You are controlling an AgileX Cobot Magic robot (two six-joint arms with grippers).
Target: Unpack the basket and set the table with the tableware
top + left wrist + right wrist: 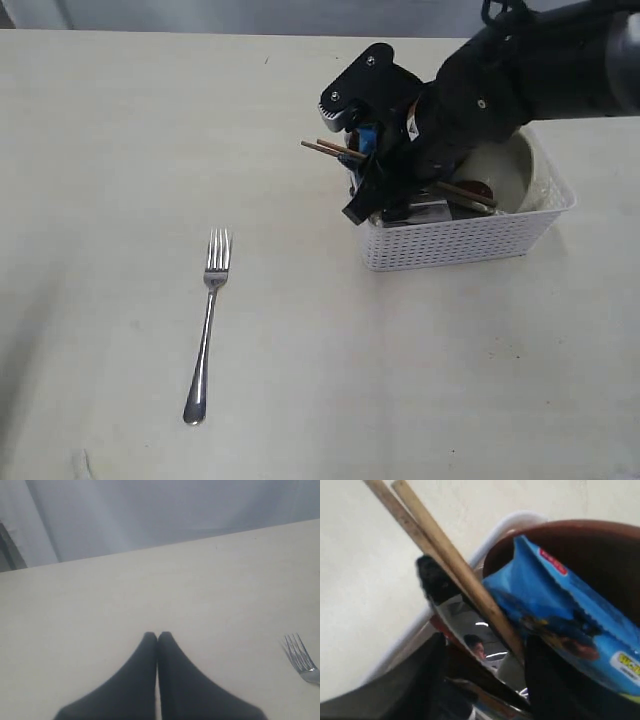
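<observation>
- My left gripper [157, 639] is clenched on nothing, tips touching, over the pale cream table [110, 150]. A plain grey wall [150, 515] rises past the far edge.
- The fork [208, 325] lies alone left of centre, tines pointing far, well apart from both grippers.
- The chopsticks [330, 150] jut left out of the white basket [470, 240], passing between the spread fingers of my right gripper [487, 647], which is released and grasps nothing.
- The blue chip bag [560, 610] sits just beside them; its yellow lettering is too blurred to read.
- The brown plate [600, 555] stands behind the bag, and the pale bowl [505, 165] fills the basket's right end.
</observation>
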